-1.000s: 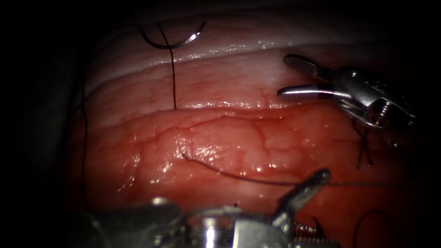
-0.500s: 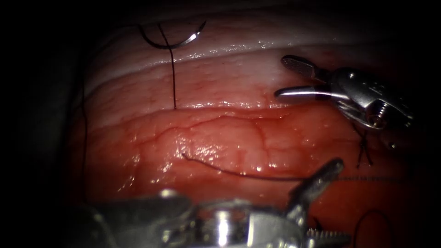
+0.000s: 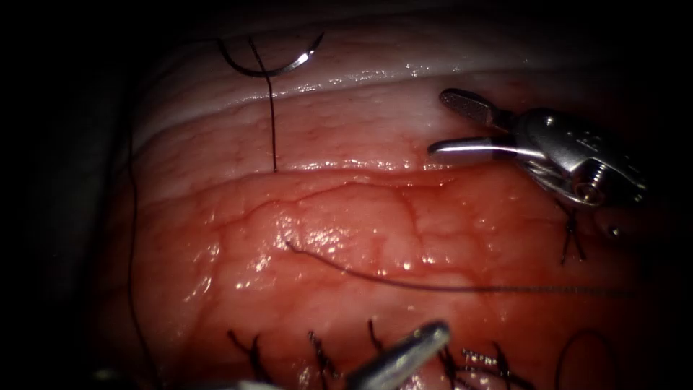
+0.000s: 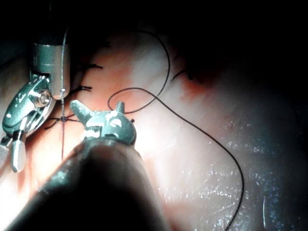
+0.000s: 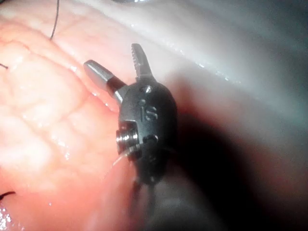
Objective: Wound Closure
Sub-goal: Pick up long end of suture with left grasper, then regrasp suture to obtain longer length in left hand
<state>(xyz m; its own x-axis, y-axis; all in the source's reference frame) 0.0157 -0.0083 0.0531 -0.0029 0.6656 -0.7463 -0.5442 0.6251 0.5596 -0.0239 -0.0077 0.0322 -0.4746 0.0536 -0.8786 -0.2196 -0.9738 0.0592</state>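
Steel at the near edge of the endoscope view has drawn back: a second ago the left pincer (image 3: 404, 354) filled the near foreground with its wrist and one raised jaw reaching up beside the long thread (image 3: 404, 283); now only a single slim jaw tip pokes in from the near edge, well clear of that strand. With it gone, a row of dark stitch ends (image 3: 317, 354) stands uncovered along the near part of the tissue (image 3: 346, 217), so much of the cut looks already closed there. The left wrist view shows this pincer (image 4: 98, 113) with its jaws spread wide and nothing between them, a loop of thread lying just beyond. The right pincer (image 3: 447, 123) has barely shifted; it hovers over the pale far-right band of tissue with both jaws wide apart and empty, which the right wrist view (image 5: 118, 67) confirms. The needle (image 3: 271, 61) lies where it was, free on the far left of the tissue, its curve open to the far side and not driven in; its thread runs straight down toward the ridge. The long strand still trails from mid-tissue off to the right, slack. A knotted stitch (image 3: 572, 242) sits near the right pincer. My reading: neither tool holds anything, so the needle has yet to be picked up again.
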